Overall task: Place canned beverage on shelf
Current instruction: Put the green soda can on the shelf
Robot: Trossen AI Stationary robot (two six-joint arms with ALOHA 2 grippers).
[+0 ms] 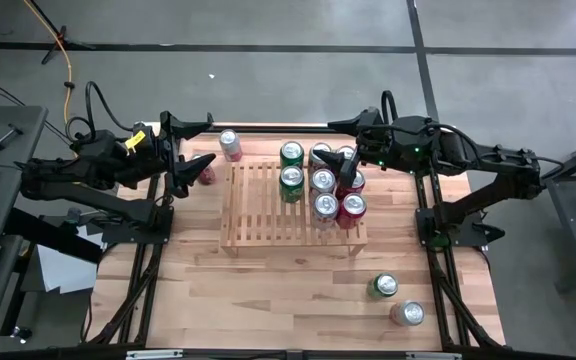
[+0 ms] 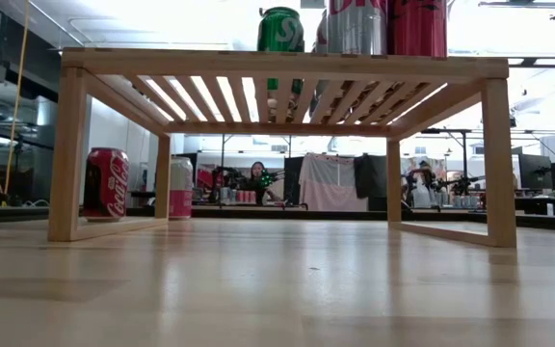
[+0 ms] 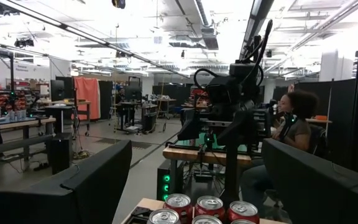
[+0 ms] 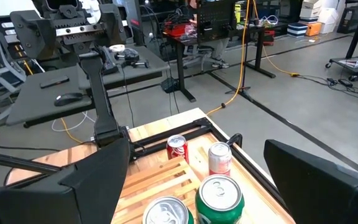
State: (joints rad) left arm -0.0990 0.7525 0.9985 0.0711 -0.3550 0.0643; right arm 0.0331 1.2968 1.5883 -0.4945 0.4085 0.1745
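Note:
The light wood slatted shelf (image 1: 268, 205) stands mid-table and also shows in the low view (image 2: 277, 66). Several cans stand on its right part: green (image 1: 290, 183), silver (image 1: 324, 181) and red (image 1: 353, 207). My right gripper (image 1: 344, 168) is open above the far right cans, and its wrist view shows a green can top (image 4: 219, 194) and a silver one (image 4: 165, 213) between and beyond the fingers. My left gripper (image 1: 204, 168) is open and empty left of the shelf, next to a red can (image 1: 208, 177) standing on the table. A pink can (image 1: 230, 145) stands beyond it.
A green can (image 1: 383, 287) and a silver can (image 1: 408, 313) stand on the table near its front right. The shelf's left slats (image 1: 253, 205) are bare. The red can (image 2: 107, 183) and the pink can (image 2: 180, 188) show behind the shelf's leg in the low view.

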